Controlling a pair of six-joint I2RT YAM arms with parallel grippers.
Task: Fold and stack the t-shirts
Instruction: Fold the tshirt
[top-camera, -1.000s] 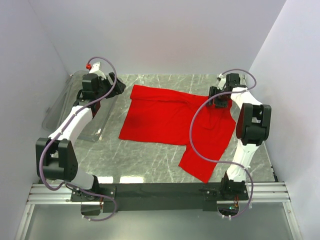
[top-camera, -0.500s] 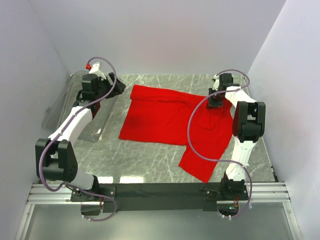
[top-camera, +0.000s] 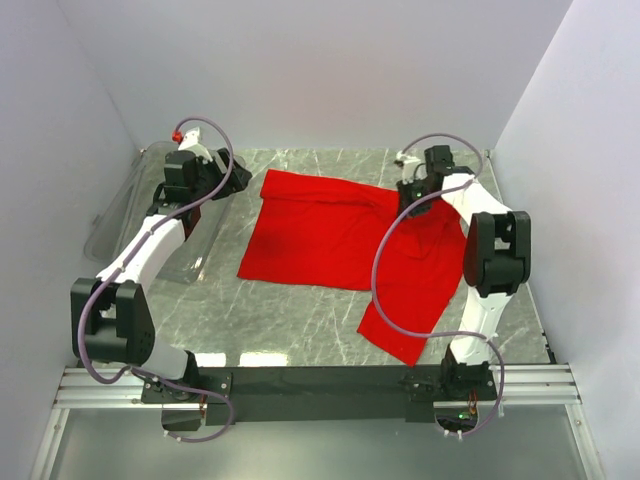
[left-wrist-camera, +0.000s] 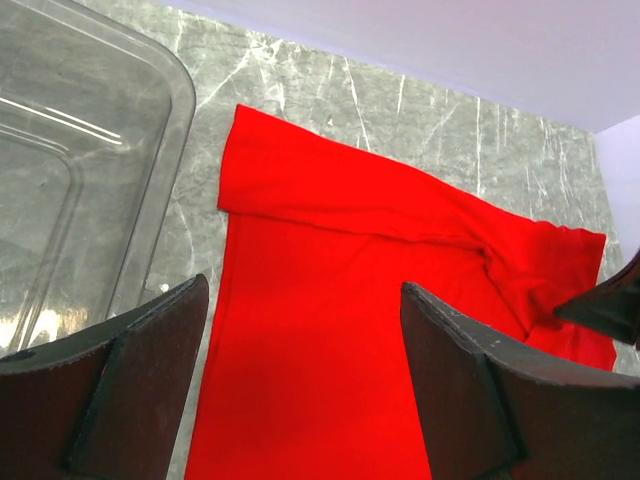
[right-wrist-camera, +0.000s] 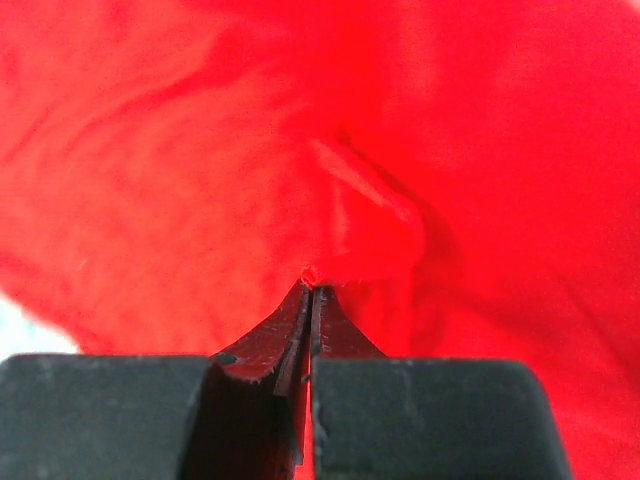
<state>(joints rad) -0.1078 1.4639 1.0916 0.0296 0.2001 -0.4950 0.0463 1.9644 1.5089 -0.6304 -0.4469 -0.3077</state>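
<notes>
One bright red t-shirt (top-camera: 340, 240) lies partly folded across the marble table, its lower part trailing toward the near right. My right gripper (top-camera: 412, 197) is down at the shirt's far right part, shut on a pinch of the red fabric (right-wrist-camera: 350, 225); in the right wrist view the fingertips (right-wrist-camera: 312, 292) meet with cloth bunched at their tips. My left gripper (top-camera: 232, 172) hovers open near the shirt's far left corner, its fingers (left-wrist-camera: 130, 380) wide apart beside the red cloth (left-wrist-camera: 330, 300), touching nothing.
A clear plastic bin (top-camera: 140, 215) sits at the table's left side, under the left arm, its rim (left-wrist-camera: 170, 150) close to the shirt's left edge. Bare marble (top-camera: 290, 320) lies in front of the shirt. White walls enclose the table.
The right gripper has shifted left and closed on the shirt fabric. The left arm has stayed still.
</notes>
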